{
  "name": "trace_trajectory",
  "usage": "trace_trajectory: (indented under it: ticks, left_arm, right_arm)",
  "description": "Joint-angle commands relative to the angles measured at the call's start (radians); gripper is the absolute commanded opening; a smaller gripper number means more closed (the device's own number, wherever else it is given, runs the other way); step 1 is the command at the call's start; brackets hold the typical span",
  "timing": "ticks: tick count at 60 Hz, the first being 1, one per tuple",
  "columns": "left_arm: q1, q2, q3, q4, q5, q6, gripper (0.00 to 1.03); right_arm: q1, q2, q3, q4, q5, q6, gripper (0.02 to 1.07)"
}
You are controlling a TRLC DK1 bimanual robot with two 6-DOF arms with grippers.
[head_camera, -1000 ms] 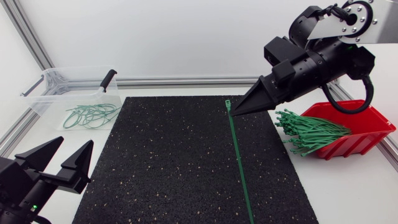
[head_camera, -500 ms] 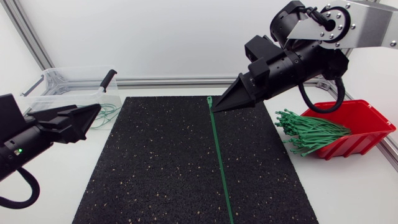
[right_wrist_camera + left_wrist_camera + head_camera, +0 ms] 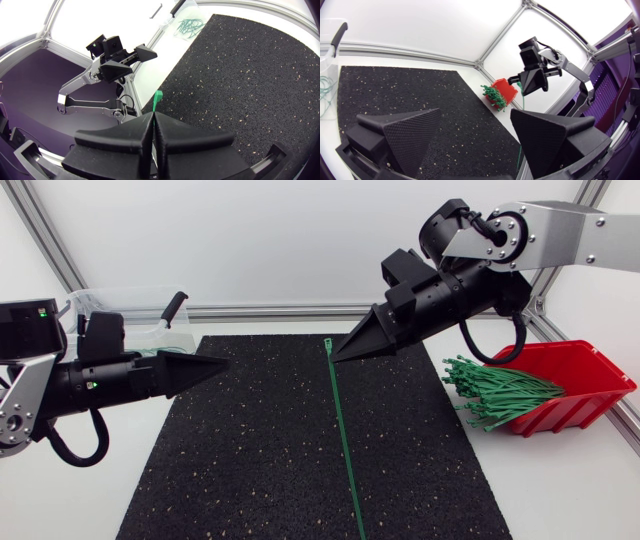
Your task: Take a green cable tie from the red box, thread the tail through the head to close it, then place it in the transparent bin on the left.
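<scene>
Right arm: you are coming in from the right, above the far half of the black mat (image 3: 250, 460). The right gripper (image 3: 337, 357) is pointing toward the middle. Its fingers (image 3: 172, 131) are pressing flat together in the right wrist view and pinching the green cable tie (image 3: 343, 442) just below its head (image 3: 327, 343). The head is sticking out a little past the fingertips. The tail is running as a long straight line toward the near edge of the mat. The left wrist view is showing it hanging down from the gripper. You cannot tell whether its end is touching the mat.

Left arm: you are holding it over the left edge of the mat, with the left gripper (image 3: 212, 366) aiming at the right one, well apart from the tie. In the left wrist view its two fingers (image 3: 407, 131) are standing wide apart, with nothing between them.

Red box (image 3: 585, 385): it is sitting on the white table (image 3: 560, 490) right of the mat, with a bundle of green ties (image 3: 497, 392) spilling over its rim toward the mat.

Transparent bin (image 3: 125, 308): it is sitting at the far left, behind the left arm, with looped ties (image 3: 188, 26) lying inside it. A black handle (image 3: 173, 308) is resting on its rim.
</scene>
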Motion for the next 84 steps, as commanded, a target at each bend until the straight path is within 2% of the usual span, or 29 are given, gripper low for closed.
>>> trace_trajectory:
  ticks: [1, 4, 12, 28, 33, 40, 67, 84]
  left_arm:
    - [-0.027, 0.050, 0.036, 0.033, 0.065, -0.017, 0.99]
    - [-0.040, 0.072, 0.042, 0.047, 0.114, -0.015, 0.99]
    - [-0.097, 0.119, 0.068, 0.075, 0.180, -0.007, 0.99]
    - [-0.254, 0.165, 0.087, 0.171, 0.195, -0.004, 0.99]
    - [-0.277, 0.172, 0.099, 0.173, 0.230, -0.004, 0.99]
    - [-0.316, 0.196, 0.114, 0.205, 0.234, -0.004, 0.99]
    - [-0.410, 0.348, 0.237, 0.230, 0.244, -0.010, 0.99]
    - [-0.438, 0.354, 0.249, 0.231, 0.246, -0.038, 0.90]
  right_arm:
    - [0.009, 0.038, -0.006, 0.017, -0.014, 0.028, 0.08]
    - [0.012, 0.051, -0.003, 0.028, -0.030, 0.036, 0.08]
    - [0.018, 0.065, -0.004, 0.058, -0.050, 0.054, 0.08]
    - [0.010, 0.058, -0.030, 0.087, -0.109, 0.060, 0.08]
    - [0.002, 0.036, -0.045, 0.098, -0.131, 0.060, 0.08]
    - [-0.019, 0.018, -0.059, 0.107, -0.152, 0.060, 0.08]
    - [-0.057, -0.024, -0.099, 0.138, -0.185, 0.059, 0.08]
    - [-0.054, -0.062, -0.141, 0.207, -0.191, 0.060, 0.08]
